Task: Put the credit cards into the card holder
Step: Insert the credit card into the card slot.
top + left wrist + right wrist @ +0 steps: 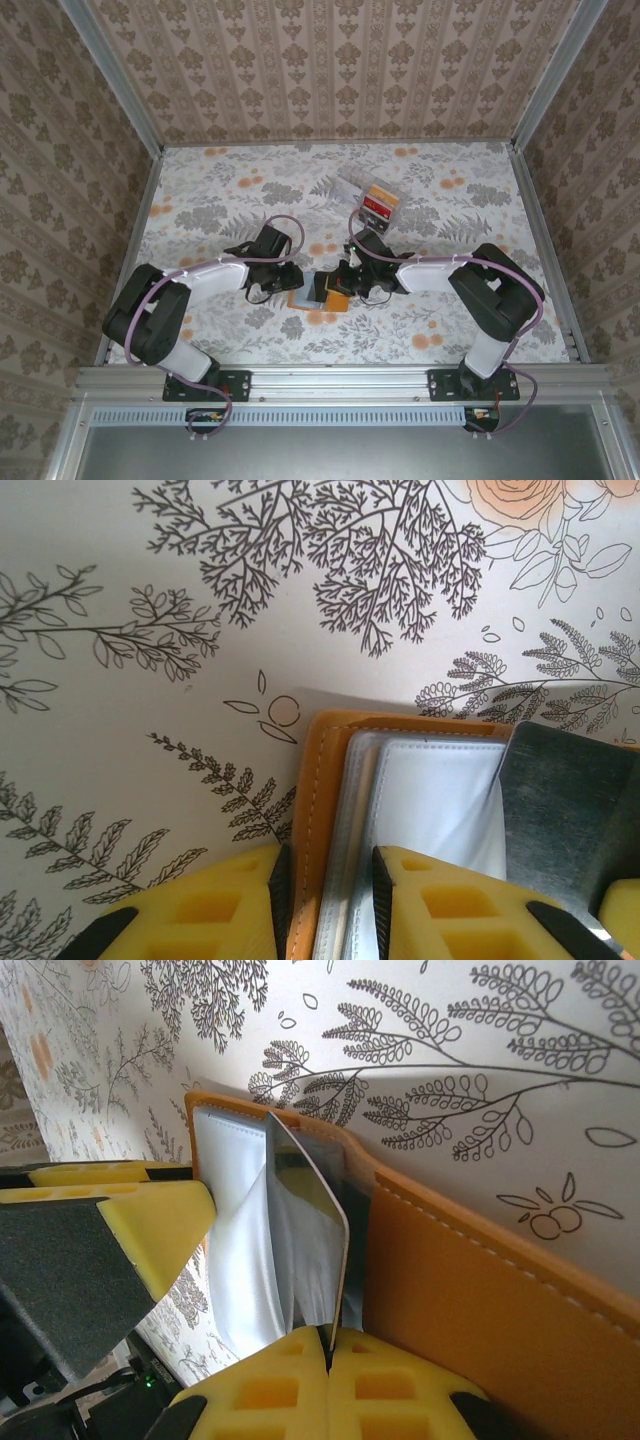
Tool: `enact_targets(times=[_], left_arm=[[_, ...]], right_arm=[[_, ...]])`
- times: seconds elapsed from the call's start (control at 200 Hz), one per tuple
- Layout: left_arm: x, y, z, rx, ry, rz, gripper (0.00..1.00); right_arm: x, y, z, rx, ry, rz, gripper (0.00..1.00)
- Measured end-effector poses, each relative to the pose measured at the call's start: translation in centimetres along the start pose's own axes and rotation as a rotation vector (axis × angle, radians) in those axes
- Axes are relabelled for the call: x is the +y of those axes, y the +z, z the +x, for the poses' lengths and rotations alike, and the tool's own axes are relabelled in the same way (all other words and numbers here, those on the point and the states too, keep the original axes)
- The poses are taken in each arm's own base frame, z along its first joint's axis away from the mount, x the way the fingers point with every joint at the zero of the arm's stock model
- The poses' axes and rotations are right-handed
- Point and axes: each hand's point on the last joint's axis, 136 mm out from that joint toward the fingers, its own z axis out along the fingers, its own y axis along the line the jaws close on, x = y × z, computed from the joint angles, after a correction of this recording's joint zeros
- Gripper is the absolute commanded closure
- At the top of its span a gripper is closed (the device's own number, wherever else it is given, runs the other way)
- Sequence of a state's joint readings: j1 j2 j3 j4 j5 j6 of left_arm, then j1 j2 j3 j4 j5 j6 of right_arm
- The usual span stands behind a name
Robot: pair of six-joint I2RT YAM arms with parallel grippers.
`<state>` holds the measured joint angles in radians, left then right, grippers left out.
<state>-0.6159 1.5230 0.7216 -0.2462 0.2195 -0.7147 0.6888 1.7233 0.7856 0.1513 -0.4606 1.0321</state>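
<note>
Overhead, card holder (337, 301): mid-table between both grippers; clear box (372, 197) farther back.
Left gripper (327, 890): clamped on holder's orange cover edge.
Right gripper (328, 1360): pinching dark grey card (310, 1210), standing in holder's clear sleeves.

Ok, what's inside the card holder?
Pale plastic sleeves and a dark grey card partly in, pinched by the right tool. The sleeves hide whether slots of the card holder hold more.
</note>
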Motion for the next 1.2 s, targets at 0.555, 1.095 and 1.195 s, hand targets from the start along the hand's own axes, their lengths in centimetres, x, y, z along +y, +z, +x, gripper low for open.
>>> enact_targets(times=[0.555, 1.095, 1.195], left_arm=[[-0.1, -0.1, 0.0, -0.005, -0.011, -0.003, 0.73], [0.0, -0.1, 0.0, -0.008, -0.013, -0.005, 0.72], [0.0, -0.2, 0.0, -0.01, -0.012, -0.004, 0.72]], right_arm=[[-0.9, -0.7, 1.0, -0.011, 0.051, 0.027, 1.0], [-0.4, 0.7, 1.4, -0.008, 0.06, 0.002, 1.0], [0.2, 1.0, 1.1, -0.005, 0.054, -0.008, 1.0]])
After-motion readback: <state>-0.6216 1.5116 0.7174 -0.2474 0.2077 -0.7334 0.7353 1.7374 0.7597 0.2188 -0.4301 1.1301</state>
